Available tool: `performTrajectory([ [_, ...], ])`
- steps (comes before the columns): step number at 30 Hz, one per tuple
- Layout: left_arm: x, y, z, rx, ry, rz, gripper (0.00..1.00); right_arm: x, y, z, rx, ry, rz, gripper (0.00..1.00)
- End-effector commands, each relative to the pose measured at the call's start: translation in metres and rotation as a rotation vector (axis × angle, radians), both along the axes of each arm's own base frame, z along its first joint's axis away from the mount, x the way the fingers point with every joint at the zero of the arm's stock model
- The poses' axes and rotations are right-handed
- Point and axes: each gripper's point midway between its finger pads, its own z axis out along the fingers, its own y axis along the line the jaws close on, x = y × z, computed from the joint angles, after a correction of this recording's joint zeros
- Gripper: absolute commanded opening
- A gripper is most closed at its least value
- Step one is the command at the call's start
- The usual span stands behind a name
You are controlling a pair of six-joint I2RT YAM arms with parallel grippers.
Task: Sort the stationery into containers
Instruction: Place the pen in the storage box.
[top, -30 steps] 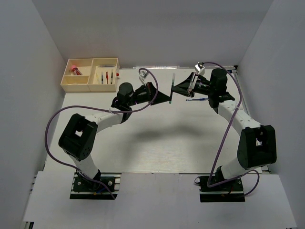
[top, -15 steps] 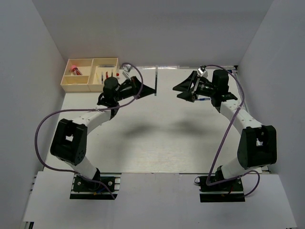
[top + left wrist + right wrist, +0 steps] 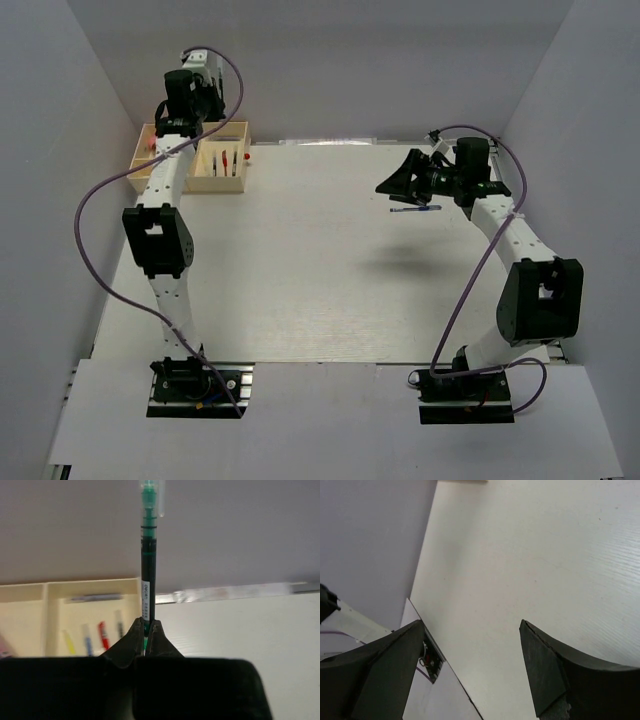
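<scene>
We note the left gripper [image 3: 146, 627] pinched tight on a green pen [image 3: 148, 555] that stands straight up. Behind it, one compartment of the cream tray [image 3: 90, 584] holds a yellow pen [image 3: 68, 641], a blue pen [image 3: 87, 639] and a red pen [image 3: 103, 635].

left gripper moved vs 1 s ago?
Yes. In the top view, the left gripper swung from mid-table, right of the tray, left and back to above the tray, shut on a green pen.
</scene>
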Motion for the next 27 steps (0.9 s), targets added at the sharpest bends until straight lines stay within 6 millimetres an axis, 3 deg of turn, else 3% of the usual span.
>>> performTrajectory([
  [1, 0.007, 0.041, -0.071, 0.186, 0.187, 0.063, 0.00, 0.003, -0.005, -0.009, -0.062, -0.024, 0.024, 0.82],
  [5, 0.019, 0.050, -0.098, 0.225, 0.199, 0.068, 0.00, 0.004, -0.010, -0.014, -0.085, -0.029, 0.012, 0.82],
  [8, 0.022, 0.058, -0.135, 0.244, 0.254, 0.068, 0.00, 0.007, -0.012, -0.017, -0.120, -0.053, 0.009, 0.80],
  [12, 0.023, 0.075, -0.153, 0.263, 0.285, 0.089, 0.00, 0.008, -0.021, -0.028, -0.211, -0.062, 0.005, 0.79],
  [18, 0.021, 0.079, -0.168, 0.270, 0.316, 0.076, 0.00, 0.016, -0.035, -0.046, -0.335, -0.074, 0.019, 0.79],
  [27, 0.020, 0.073, -0.173, 0.249, 0.324, 0.049, 0.38, 0.018, -0.041, -0.053, -0.384, -0.071, 0.029, 0.79],
])
